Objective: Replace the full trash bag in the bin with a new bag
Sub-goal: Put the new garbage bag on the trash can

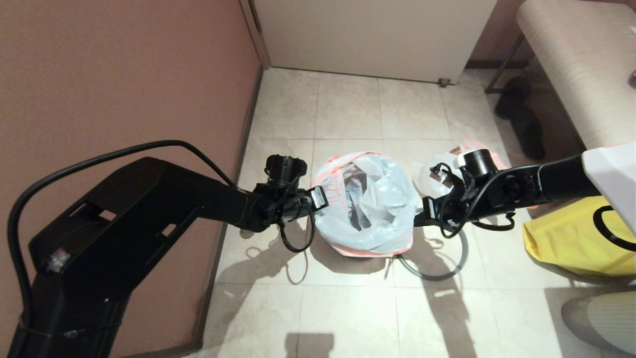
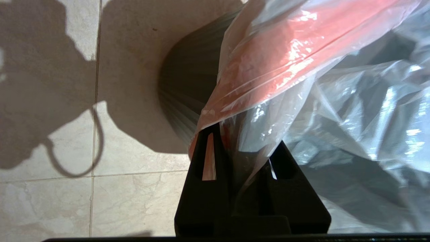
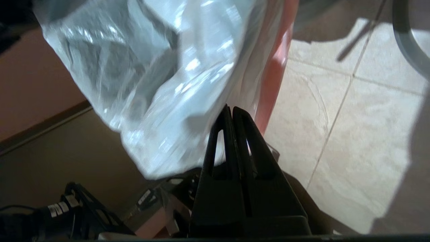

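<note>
The new trash bag (image 1: 365, 204), thin white film with pink-red handles, is spread open between my two grippers. My left gripper (image 1: 318, 198) is shut on its left edge, with film bunched between the fingers (image 2: 245, 134). On the bag's right edge my right gripper (image 1: 426, 209) has its fingertips pressed together on the film beside a pink handle (image 3: 231, 108). The black ribbed bin (image 2: 188, 80) stands under the bag and is hidden in the head view. The full bag (image 1: 471, 145) lies on the floor behind my right arm.
A grey ring (image 1: 449, 271) lies on the tiles by the bag's near right side. A yellow bag (image 1: 571, 238) sits at the right. The pink wall (image 1: 124, 74) runs close on the left. A bench (image 1: 571, 59) and dark shoes (image 1: 521, 119) are at far right.
</note>
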Available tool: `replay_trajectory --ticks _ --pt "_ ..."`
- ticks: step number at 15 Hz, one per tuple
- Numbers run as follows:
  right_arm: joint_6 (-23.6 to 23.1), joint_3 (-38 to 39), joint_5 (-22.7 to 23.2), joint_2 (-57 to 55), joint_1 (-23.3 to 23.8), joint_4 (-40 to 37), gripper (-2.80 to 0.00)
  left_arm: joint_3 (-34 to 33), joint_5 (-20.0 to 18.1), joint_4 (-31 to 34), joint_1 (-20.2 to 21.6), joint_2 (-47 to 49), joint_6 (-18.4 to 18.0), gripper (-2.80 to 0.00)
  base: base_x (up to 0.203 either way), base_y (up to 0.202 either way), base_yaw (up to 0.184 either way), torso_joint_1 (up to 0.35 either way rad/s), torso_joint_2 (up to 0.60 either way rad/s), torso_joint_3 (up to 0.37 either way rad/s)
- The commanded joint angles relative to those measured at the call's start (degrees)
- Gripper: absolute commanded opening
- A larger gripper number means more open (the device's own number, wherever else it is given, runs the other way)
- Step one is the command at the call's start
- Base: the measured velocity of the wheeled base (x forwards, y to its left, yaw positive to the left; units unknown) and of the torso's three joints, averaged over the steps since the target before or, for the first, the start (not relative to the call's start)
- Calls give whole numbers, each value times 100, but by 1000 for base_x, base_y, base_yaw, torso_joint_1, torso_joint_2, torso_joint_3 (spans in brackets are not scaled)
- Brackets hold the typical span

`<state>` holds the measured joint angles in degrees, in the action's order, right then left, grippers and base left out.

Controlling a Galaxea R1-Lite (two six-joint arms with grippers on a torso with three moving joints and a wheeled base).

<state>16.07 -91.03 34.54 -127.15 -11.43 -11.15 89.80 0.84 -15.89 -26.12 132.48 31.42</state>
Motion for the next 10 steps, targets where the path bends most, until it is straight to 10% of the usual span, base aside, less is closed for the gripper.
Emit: replay_trajectory --ticks 1,7,10 --pt "-66 493 -7 399 13 -22 -280 -58 13 -37 -7 -142 24 -280 0 0 0 0 0 0" --pt "-420 1529 238 1179 -351 311 -280 -88 13 -20 -17 -260 -27 -280 0 0 0 0 0 0" --pt "12 1501 -342 1428 -492 925 -280 -346 21 -55 -250 -321 -438 -280 0 0 0 0 0 0"
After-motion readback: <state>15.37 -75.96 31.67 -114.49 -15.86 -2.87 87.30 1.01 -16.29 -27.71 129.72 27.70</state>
